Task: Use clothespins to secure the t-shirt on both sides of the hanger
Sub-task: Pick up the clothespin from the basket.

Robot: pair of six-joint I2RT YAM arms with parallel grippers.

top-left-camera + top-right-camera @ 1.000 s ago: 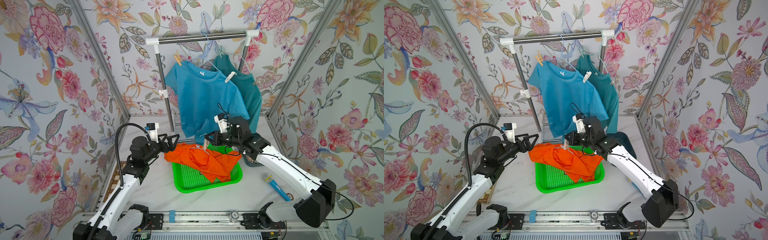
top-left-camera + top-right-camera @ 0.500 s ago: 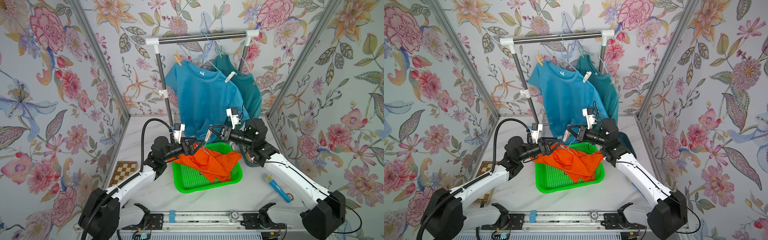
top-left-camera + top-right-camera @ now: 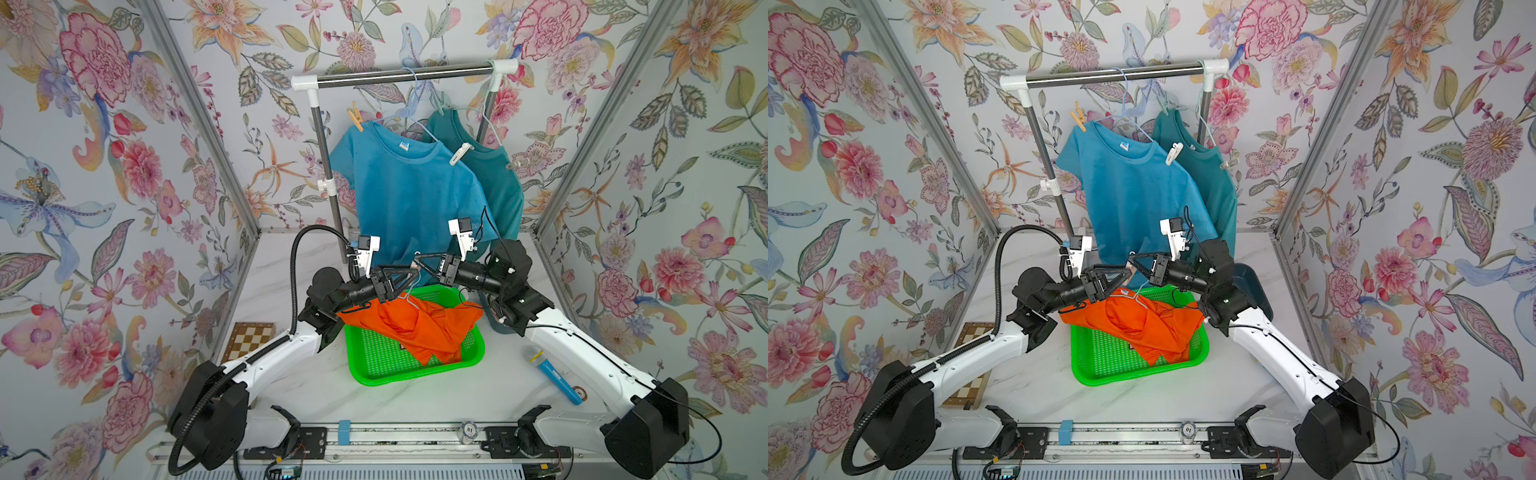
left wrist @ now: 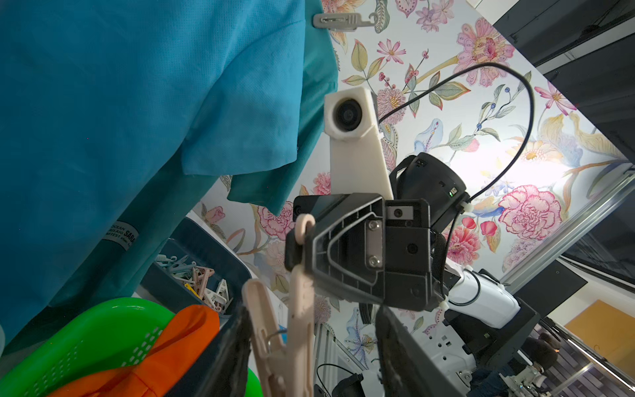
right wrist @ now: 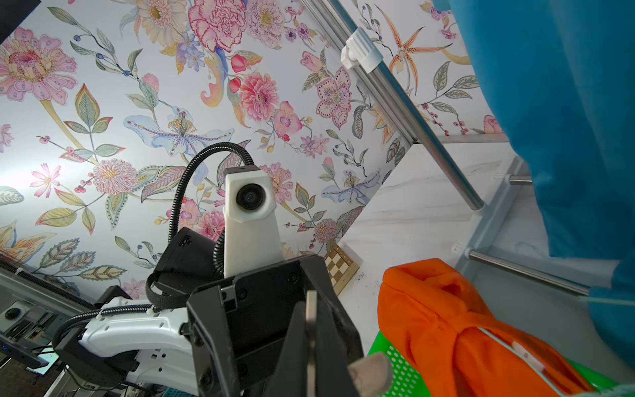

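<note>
we counted three t-shirts. a blue t-shirt (image 3: 407, 195) and a teal t-shirt (image 3: 500, 187) hung from the one rail (image 3: 399, 75), the teal one mostly hidden behind the blue. the orange t-shirt (image 3: 419, 328) lay crumpled over the rim of a single green basket (image 3: 415, 376) on the table (image 3: 478, 397), with a pale wire hanger (image 3: 1139, 300) poking out of it.

three pins showed on the hung shirts: a yellow clothespin (image 3: 355, 120), a white clothespin (image 3: 460, 153) and a grey clothespin (image 3: 513, 165). a fourth, the beige clothespin (image 4: 299, 292), was in the air above the basket, between the two claws. the right claw (image 4: 296, 245) was clamped tight on its ring end. the left claw (image 4: 309, 350) stood partly open around its legs, one finger just beside a leg and the other clear of it, so it had no hold.

more clothespins (image 4: 197, 280) lay heaped in a dark blue bin (image 4: 213, 251), too tangled for us to count. in both top views the right arm covered most of that bin, and the beige pin was only a speck. one checkerboard (image 3: 249, 340) and one blue microphone (image 3: 550, 380) lay on the table.
</note>
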